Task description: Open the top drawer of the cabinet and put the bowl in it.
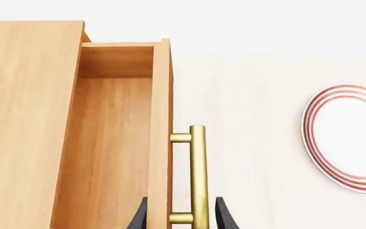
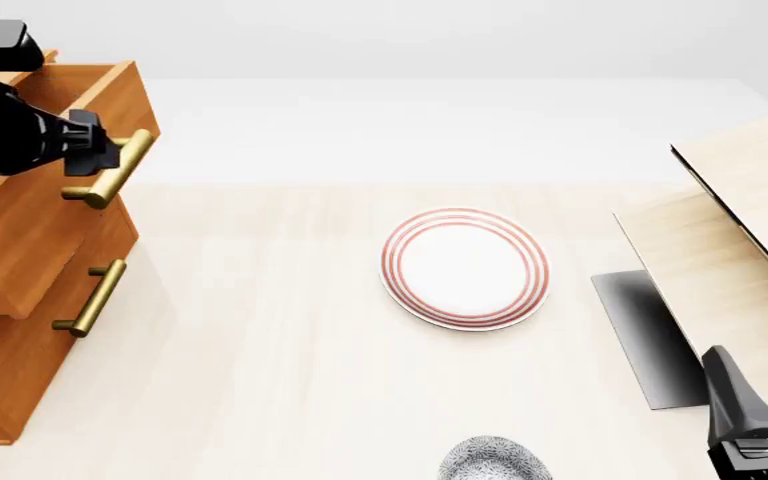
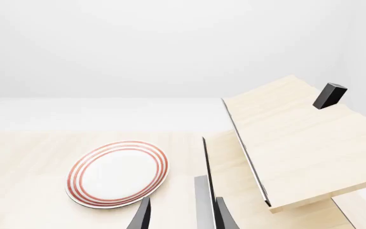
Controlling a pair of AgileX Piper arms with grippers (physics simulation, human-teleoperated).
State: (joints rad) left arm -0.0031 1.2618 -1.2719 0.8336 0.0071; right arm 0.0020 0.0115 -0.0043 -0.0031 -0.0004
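A pale wood-grain surface (image 2: 291,340) stretches in front of you under a plain white backdrop. On its left side stands the cabinet (image 2: 11,330), and its top drawer (image 2: 37,230) is pulled out to the right; your left wrist view looks down into the drawer's bare wooden inside. Your left gripper (image 2: 107,153) sits at the brass handle (image 2: 107,172) of that drawer: the two dark fingers (image 1: 138,217) straddle the bar near its lower post, one on each side, set moderately apart around it, though you cannot tell from these views whether they actually press on the metal. The second drawer's handle (image 2: 91,297) shows below, with that drawer closed.

The bowl (image 2: 494,460), speckled blue-grey, sits at the near edge of the surface, partly cut off by the front view, well apart from the cabinet. Between them, near the middle, lies a white plate with red rings (image 2: 466,267).

Your right gripper (image 3: 181,214) hovers at the near right, holding nothing, its fingers moderately apart. Ahead of it pale light-wood boards (image 2: 731,250) rest tilted on the right side.
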